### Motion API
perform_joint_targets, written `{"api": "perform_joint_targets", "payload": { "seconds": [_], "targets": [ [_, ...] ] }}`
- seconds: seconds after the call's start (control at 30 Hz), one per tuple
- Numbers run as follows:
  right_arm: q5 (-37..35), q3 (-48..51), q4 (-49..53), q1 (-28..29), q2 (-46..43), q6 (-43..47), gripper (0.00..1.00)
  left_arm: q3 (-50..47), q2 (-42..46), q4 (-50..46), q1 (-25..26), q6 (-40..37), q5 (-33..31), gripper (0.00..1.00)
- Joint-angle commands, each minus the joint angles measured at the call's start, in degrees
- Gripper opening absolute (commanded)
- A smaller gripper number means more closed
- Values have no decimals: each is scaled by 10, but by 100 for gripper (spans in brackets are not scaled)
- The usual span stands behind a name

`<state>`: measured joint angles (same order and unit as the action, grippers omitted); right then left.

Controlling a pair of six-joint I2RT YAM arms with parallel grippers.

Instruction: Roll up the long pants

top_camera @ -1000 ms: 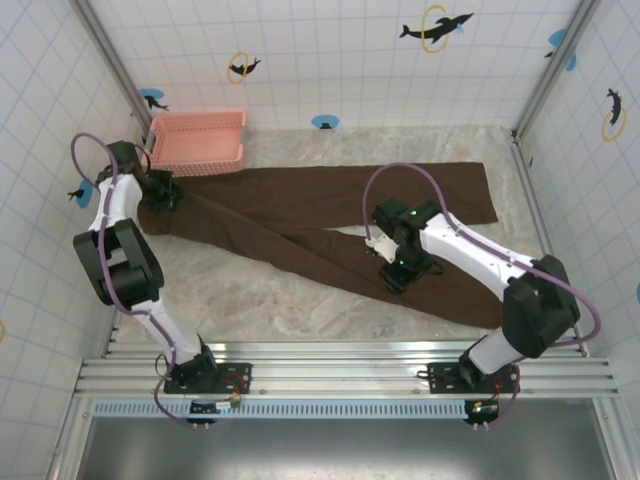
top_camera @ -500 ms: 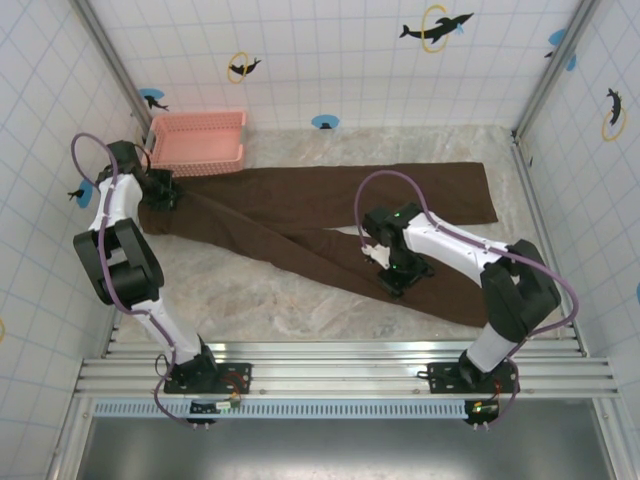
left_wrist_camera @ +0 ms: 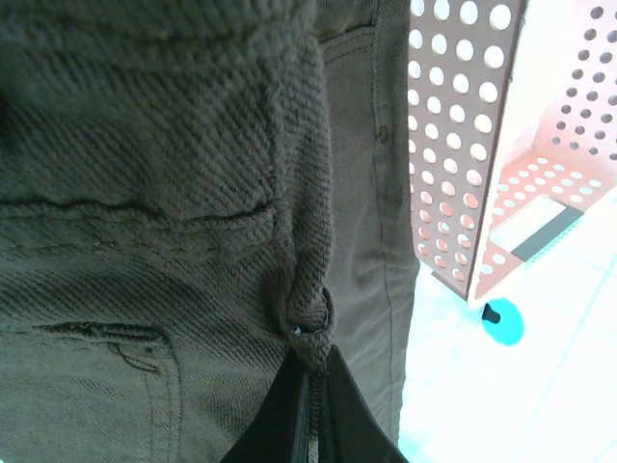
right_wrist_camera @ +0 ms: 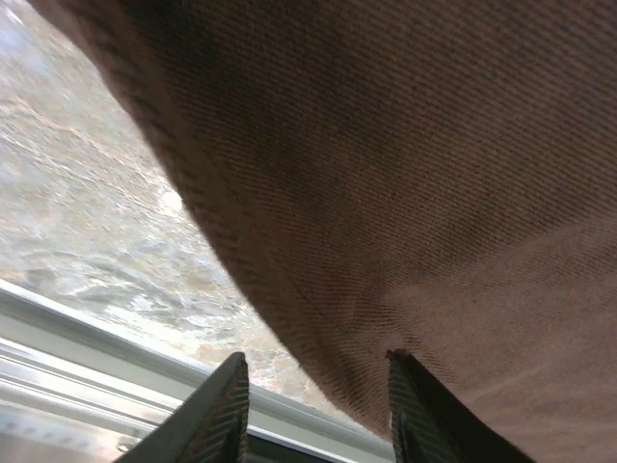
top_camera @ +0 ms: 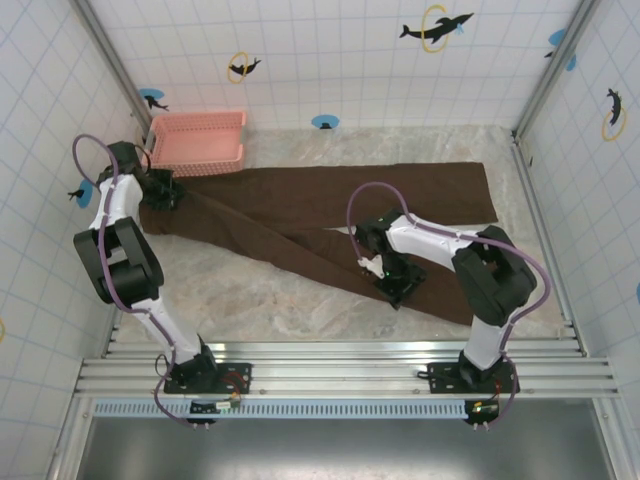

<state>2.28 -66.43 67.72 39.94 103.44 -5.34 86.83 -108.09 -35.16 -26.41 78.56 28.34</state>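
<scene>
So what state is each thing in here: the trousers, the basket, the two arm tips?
long pants: spread flat, not rolled, legs splayed apart.
pink basket: upright, looks empty.
left end effector: shut, pinching a small fold of the pants beside the basket.
right end effector: open, at the nearer leg's edge.

Long dark brown twill cloth pants (right_wrist_camera: 405,174) are filling the upper and right part of the right wrist view. Their stitched hem edge (right_wrist_camera: 241,260) is running diagonally from the top left down to the bottom centre. The right gripper (right_wrist_camera: 316,357) is sitting with its jaws apart, and the hem is dropping into the gap. Of its two dark fingers (right_wrist_camera: 220,415), one is standing over the grey marbled tabletop (right_wrist_camera: 87,222) and the other is meeting the cloth; can't tell if it's touching. A silver aluminium rail (right_wrist_camera: 87,357) is crossing the bottom left.
</scene>
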Motion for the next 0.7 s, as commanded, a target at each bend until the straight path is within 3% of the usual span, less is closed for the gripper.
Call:
{"api": "perform_joint_targets", "payload": {
  "seconds": [0.0, 0.17, 0.27, 0.47, 0.67],
  "targets": [
    [-26, -15, 29, -1, 17, -16, 33, -8, 1, 11, -8, 16, 11, 0],
    [-52, -29, 47, -26, 20, -41, 17, -8, 9, 10, -14, 19, 8, 0],
    [-53, -39, 54, -42, 18, -38, 2, -7, 11, 10, -17, 20, 7, 0],
    [-117, -84, 85, -62, -3, -10, 0, -9, 19, 5, -21, 23, 0, 0],
    [-172, -242, 129, -110, 1, 42, 0, -11, 37, 2, -29, 28, -14, 0]
  ]
}}
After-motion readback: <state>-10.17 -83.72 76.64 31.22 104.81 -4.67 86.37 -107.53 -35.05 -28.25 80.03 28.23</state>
